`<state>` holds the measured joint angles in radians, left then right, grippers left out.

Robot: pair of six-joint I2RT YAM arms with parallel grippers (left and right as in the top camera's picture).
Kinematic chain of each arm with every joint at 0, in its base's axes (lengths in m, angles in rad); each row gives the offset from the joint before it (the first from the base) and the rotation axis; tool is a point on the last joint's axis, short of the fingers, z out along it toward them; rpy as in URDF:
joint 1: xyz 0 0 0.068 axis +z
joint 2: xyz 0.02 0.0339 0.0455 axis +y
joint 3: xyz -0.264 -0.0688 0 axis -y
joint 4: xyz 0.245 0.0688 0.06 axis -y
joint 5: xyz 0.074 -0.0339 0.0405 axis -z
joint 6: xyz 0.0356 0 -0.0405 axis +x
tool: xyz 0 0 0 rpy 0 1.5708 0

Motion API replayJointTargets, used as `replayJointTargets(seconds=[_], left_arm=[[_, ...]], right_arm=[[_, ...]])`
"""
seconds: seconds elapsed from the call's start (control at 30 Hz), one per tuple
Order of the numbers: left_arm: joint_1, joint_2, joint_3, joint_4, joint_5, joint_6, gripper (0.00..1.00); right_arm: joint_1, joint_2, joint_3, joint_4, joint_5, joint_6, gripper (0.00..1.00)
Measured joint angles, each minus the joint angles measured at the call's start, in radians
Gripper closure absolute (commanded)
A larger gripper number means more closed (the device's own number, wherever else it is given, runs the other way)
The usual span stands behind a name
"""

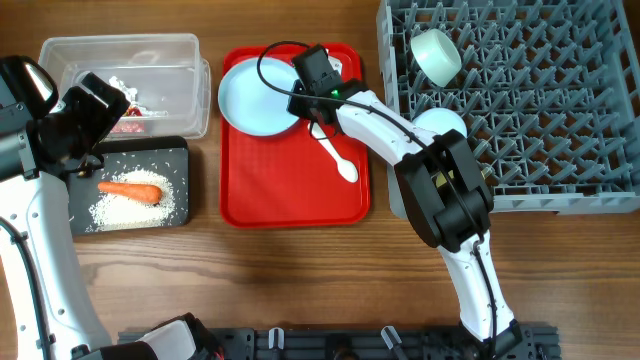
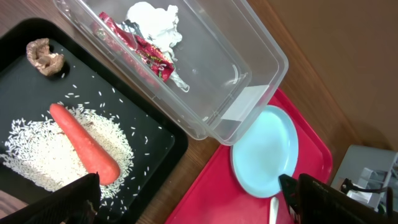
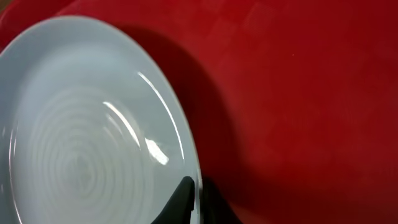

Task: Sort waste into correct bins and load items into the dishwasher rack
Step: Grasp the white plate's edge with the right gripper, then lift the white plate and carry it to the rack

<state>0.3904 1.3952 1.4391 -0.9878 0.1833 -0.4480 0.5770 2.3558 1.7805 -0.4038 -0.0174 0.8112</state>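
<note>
Within right hand (image 3: 196, 194), plate (image 3: 81, 137) rim

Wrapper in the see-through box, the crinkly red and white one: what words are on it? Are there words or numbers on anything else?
Crumpled red-and-white wrapper in the clear plastic rectangular tub: some markings, too crumpled and blurred to read.
Everything else in view: no words, numbers or signs that can be read.
</note>
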Motion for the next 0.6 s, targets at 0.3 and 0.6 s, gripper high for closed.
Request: replayJointTargets(seconds=[0.3, 0.6], left_arm=[[0.0, 0.0, 0.0, 0.0, 0.0, 0.0, 0.0], [0.0, 0.0, 0.0, 0.0, 0.0, 0.0, 0.0]], right_arm=[[-0.029, 0.0, 0.0, 0.0, -0.023, -0.006, 0.96], [-0.095, -0.105, -0.012, -0.031, 0.06, -0.209, 0.96]])
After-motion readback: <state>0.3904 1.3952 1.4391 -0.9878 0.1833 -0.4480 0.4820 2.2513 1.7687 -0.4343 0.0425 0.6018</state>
